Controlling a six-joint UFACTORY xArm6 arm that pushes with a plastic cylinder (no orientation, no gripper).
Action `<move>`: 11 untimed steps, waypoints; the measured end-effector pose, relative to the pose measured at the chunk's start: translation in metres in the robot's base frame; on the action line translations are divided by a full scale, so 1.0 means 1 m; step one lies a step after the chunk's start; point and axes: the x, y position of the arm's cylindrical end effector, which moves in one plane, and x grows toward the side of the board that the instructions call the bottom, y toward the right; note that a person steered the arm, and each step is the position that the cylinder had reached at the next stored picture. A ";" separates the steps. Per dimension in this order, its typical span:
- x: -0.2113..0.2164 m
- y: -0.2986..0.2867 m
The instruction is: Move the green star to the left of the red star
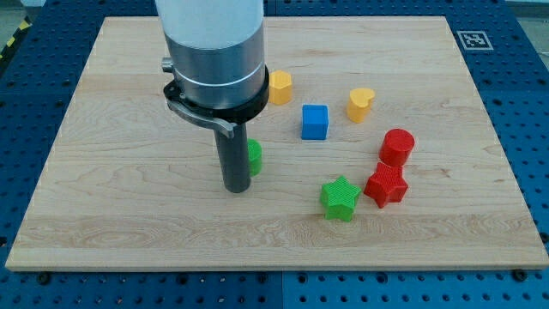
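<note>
Sitting low on the wooden board (103, 197), my tip (236, 189) rests at the view's left of centre, touching or just beside a green block (255, 156) that is half hidden behind the rod, its shape impossible to tell. No jaws here: the arm ends in a plain rod, clasping nothing. Over to the view's right, the green star (340, 198) lies just beside the red star (386, 184), on its left and slightly lower; I cannot tell if they touch. Above the red star sits a red cylinder (397, 147). Further up, a blue cube (315, 122) stands between an orange block (280, 87) and a yellow heart (361, 104). My tip is well apart from both stars.
</note>
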 end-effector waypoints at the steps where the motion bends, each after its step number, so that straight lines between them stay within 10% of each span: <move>1: -0.006 0.002; 4: 0.056 0.026; 7: 0.077 0.194; 11: 0.044 0.158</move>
